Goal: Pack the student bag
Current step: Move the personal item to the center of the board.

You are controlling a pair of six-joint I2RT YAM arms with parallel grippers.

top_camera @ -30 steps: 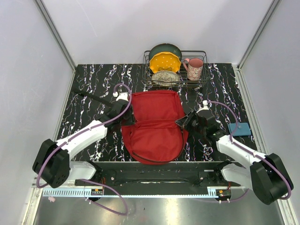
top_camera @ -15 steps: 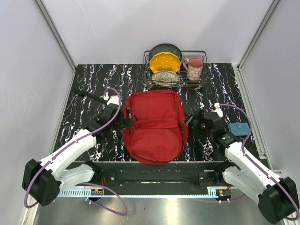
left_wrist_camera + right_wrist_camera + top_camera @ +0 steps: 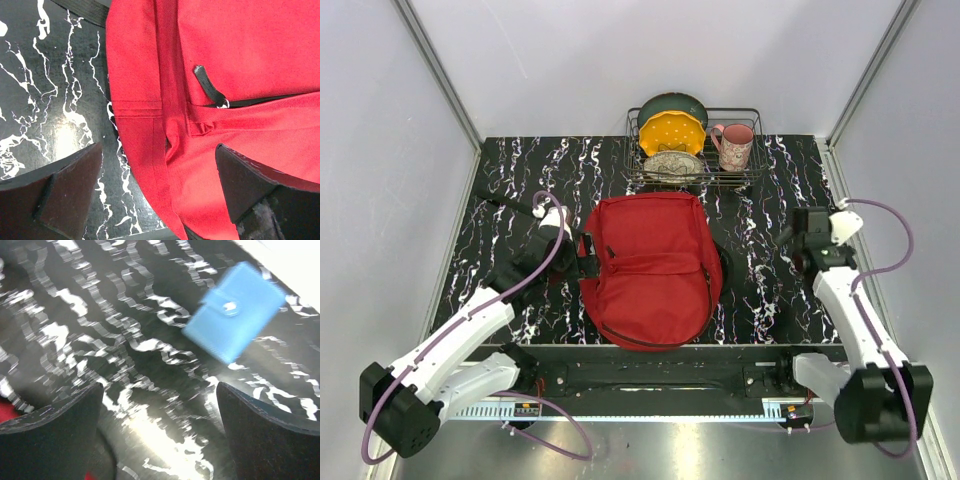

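The student bag (image 3: 650,270), a large red backpack, lies flat in the middle of the black marbled table (image 3: 510,180), zippers closed. My left gripper (image 3: 575,255) hovers open over the bag's left edge. In the left wrist view the red fabric (image 3: 225,60) and a black zipper pull (image 3: 210,91) lie between the spread fingers (image 3: 65,192), and the left gripper (image 3: 160,195) holds nothing. My right gripper (image 3: 798,240) stands open to the right of the bag. In the right wrist view the right gripper (image 3: 160,435) is over bare table, with a blue wallet (image 3: 235,310) lying beyond it.
A wire dish rack (image 3: 752,170) at the back holds plates and a pink mug (image 3: 735,145). A black strap (image 3: 515,207) runs from the bag's upper left across the table. The table's right edge (image 3: 845,200) is close to the right arm.
Both grippers opened and let go of the bag's sides. The right arm swung right, away from the bag toward the wallet. The left gripper backed off slightly to the left.
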